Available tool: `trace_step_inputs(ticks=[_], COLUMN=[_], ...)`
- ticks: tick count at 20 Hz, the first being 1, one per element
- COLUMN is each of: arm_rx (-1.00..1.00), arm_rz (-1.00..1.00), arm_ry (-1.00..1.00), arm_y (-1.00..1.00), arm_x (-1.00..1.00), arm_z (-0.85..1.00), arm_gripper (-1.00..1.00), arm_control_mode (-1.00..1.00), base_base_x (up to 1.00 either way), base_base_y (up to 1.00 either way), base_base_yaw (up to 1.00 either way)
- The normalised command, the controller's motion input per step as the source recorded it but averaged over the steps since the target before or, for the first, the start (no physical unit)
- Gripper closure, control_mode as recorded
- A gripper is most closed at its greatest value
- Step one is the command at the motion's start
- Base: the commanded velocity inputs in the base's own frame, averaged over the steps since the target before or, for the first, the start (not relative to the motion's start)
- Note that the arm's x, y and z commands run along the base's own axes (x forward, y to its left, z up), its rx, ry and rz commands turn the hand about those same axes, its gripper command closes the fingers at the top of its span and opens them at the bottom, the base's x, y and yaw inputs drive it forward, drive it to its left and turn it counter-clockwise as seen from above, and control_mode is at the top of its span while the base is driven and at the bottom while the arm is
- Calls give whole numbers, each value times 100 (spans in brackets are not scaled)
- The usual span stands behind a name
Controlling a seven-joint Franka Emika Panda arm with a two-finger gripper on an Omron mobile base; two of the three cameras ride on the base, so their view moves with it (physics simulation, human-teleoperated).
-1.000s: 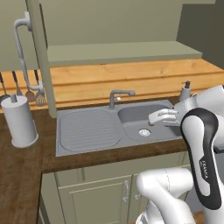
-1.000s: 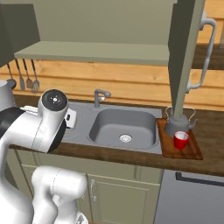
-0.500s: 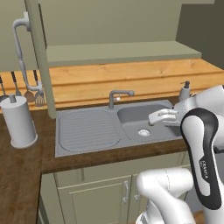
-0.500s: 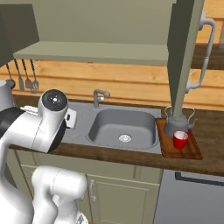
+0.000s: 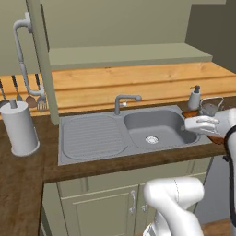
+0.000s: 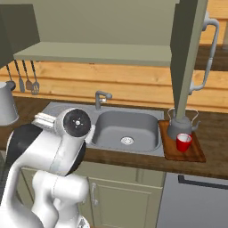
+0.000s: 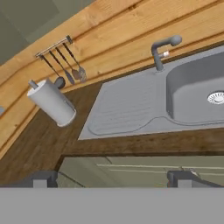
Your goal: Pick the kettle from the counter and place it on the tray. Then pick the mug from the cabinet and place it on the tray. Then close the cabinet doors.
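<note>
Two items on tray [image 6: 195, 154]: kettle [image 6: 182, 125], red mug [image 6: 183, 142], frame right.
Gripper [image 7: 112, 178]: jaws wide apart, nothing held.
Cabinet doors [image 6: 187, 58]: open.

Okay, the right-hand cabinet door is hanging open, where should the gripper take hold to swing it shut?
Probably the curved grey handle on the open right cabinet door. It stands off the panel as a vertical bar, so open jaws could straddle it from the side; pushing the panel's flat face may also work.
</note>
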Motion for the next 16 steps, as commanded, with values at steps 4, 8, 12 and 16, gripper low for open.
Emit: trace_step_inputs(ticks=[4, 8, 12, 16], arm_rx=[27, 30, 26, 28], arm_rz=[-6, -9, -13, -18], arm_ry=[-25, -29, -28, -13], arm_y=[-100, -100, -75, -97], arm_x=[-36, -49, -60, -11], arm_z=[12, 2, -8, 0], arm_gripper=[-100, -100, -100, -100], arm_control_mode=[-100, -100, -100, -100], base_base_x=[0, 0, 0, 0], base_base_y=[0, 0, 0, 0], base_base_yaw=[0, 0, 0, 0])
